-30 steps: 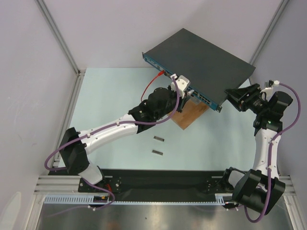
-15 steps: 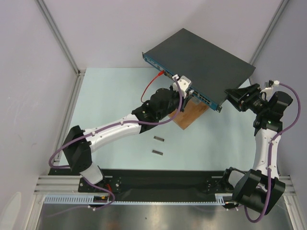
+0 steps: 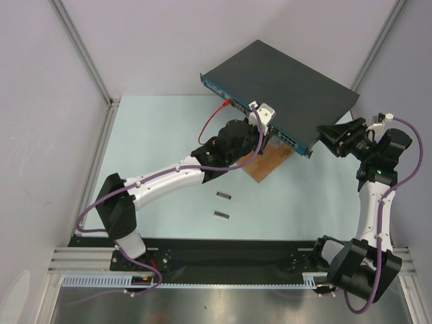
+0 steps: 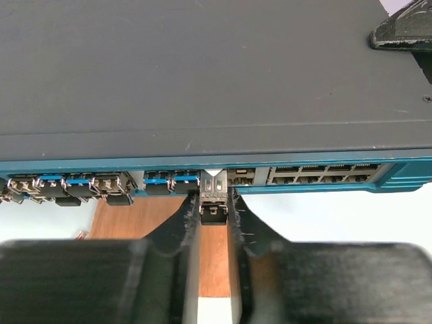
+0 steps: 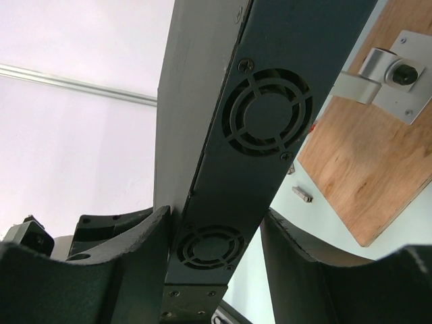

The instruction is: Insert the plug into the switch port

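Advanced since a second ago: the left arm, its elbow drawn up from the near rail and its wrist carried closer to the blue front face. Right arm and box are found unchanged.

Item 1. Large flat rectangular dark-grey metal switch [image 3: 283, 84], set at an angle over the brown wooden board [image 3: 266, 164], its blue socket row turned toward the left arm.

Item 2. Small silver-and-black metal plug [image 4: 213, 202], pinched between the narrowly set jaws of the left gripper [image 4: 213, 214]. Its nose is seen at the mouth of the socket just right of the blue-tabbed occupied ones. It is judged partly entered, not seated.

Item 3. Right gripper [image 5: 216, 233], jaws closed onto the switch's fan-vented end, bracing it.

Item 4. Two small dark spare modules [image 3: 223, 196], laid on the pale green table [image 3: 155, 135]. Thin red cable [image 3: 214, 116], run to the front face.

Handling note: the plug should be kept square to the socket and pushed straight along its axis, with no twist allowed. The brace at the far end should be held firm so that the box is not shoved back. Release is best withheld until the plug is judged flush.
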Action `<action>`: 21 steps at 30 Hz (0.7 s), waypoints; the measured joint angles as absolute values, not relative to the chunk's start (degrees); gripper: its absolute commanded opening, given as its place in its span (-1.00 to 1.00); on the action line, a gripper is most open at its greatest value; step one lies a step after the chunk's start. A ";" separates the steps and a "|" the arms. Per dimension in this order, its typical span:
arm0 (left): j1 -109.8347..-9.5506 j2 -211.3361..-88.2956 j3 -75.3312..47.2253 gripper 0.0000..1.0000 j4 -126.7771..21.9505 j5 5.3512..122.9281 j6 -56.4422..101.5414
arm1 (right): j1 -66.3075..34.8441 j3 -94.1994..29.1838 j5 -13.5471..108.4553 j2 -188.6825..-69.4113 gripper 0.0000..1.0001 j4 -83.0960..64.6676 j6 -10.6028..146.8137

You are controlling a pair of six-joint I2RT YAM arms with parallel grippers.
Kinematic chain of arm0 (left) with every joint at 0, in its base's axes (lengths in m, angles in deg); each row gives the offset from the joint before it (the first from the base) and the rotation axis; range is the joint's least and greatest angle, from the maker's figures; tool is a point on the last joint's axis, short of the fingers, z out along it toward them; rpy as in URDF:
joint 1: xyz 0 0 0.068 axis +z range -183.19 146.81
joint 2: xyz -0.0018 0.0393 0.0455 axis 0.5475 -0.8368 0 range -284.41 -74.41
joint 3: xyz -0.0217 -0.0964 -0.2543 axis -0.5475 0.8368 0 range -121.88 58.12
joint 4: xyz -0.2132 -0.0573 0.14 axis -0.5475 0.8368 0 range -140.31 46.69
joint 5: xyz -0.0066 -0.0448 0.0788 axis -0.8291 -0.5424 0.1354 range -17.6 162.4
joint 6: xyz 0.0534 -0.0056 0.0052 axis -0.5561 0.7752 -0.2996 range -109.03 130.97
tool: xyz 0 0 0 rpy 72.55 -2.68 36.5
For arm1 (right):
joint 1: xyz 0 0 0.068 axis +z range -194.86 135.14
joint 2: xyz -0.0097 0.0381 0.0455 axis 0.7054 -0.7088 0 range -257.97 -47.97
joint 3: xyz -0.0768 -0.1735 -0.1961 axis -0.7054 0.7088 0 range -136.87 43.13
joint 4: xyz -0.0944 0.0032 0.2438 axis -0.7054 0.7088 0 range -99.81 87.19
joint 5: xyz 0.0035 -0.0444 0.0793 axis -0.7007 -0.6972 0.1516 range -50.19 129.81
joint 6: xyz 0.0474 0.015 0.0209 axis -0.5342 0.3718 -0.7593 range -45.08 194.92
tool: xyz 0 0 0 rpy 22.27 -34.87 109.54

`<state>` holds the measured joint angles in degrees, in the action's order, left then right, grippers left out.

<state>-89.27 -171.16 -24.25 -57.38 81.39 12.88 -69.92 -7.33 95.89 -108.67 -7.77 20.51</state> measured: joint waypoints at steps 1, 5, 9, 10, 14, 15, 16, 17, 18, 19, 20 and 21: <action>-89.25 -171.14 -24.27 -0.46 -57.29 81.33 12.86 | -69.92 -7.33 95.93 -108.70 -1.00 -7.74 20.53; -88.94 -169.45 -22.24 -0.09 -57.45 79.58 12.18 | -69.94 -7.35 96.41 -108.85 -1.00 -7.63 20.70; -88.94 -165.78 -20.27 0.16 -53.84 77.66 12.38 | -70.01 -7.59 96.74 -109.09 -1.00 -7.46 20.81; -88.94 -164.82 -20.27 0.15 -52.75 77.24 12.45 | -70.03 -7.72 96.87 -109.22 -1.00 -7.31 20.92; -88.94 -160.10 -19.44 -0.17 -49.49 75.65 12.36 | -70.11 -8.07 97.20 -109.44 -1.00 -6.78 21.25; -88.94 -159.36 -19.38 -0.24 -48.99 75.52 12.38 | -70.11 -8.12 97.24 -109.48 -1.00 -6.65 21.38; -88.94 -158.66 -19.40 -0.38 -48.72 75.38 12.31 | -70.11 -8.14 97.26 -109.48 -1.00 -6.61 21.47; -88.92 -158.24 -19.60 -0.46 -48.35 75.30 12.49 | -70.11 -8.16 97.29 -109.48 -1.00 -6.50 21.58; -88.81 -158.15 -20.23 -0.61 -47.37 75.23 12.47 | -70.11 -8.25 97.29 -109.48 -1.00 -6.32 21.67; -88.74 -158.50 -21.24 -0.69 -46.01 75.21 12.55 | -70.11 -8.31 97.26 -109.48 -1.00 -6.17 21.82; -88.68 -158.99 -22.18 -0.76 -45.03 75.19 12.49 | -70.11 -8.34 97.24 -109.48 -1.00 -6.08 21.88; -88.66 -159.44 -22.94 -0.85 -44.24 75.17 12.42 | -70.11 -8.34 97.26 -109.48 -1.00 -6.02 21.97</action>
